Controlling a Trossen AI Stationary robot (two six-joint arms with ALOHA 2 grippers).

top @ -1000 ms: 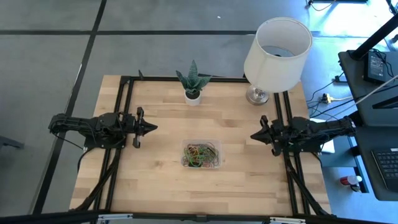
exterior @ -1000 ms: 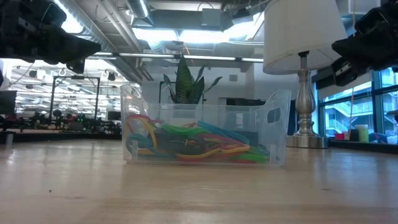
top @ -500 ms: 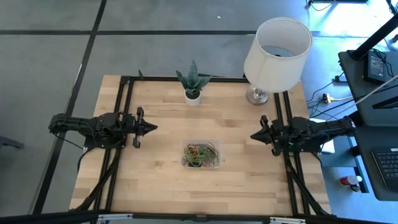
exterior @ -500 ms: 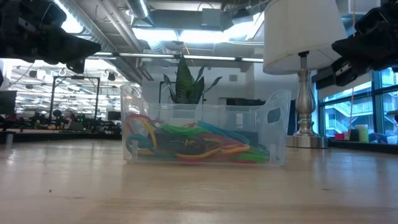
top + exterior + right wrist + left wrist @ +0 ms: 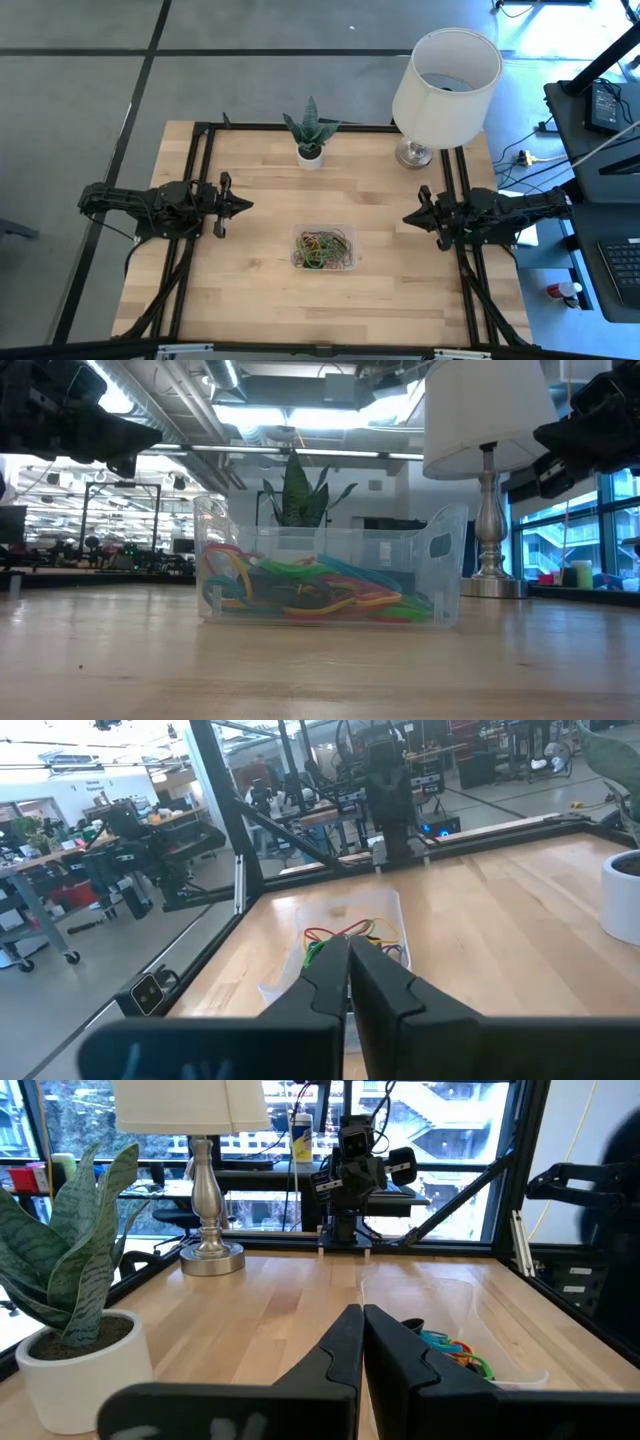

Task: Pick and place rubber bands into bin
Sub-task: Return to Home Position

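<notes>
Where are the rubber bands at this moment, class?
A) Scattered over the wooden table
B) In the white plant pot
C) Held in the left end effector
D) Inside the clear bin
D: the rubber bands lie heaped inside the clear bin, while the left end effector and the right end effector are shut on nothing.
</notes>
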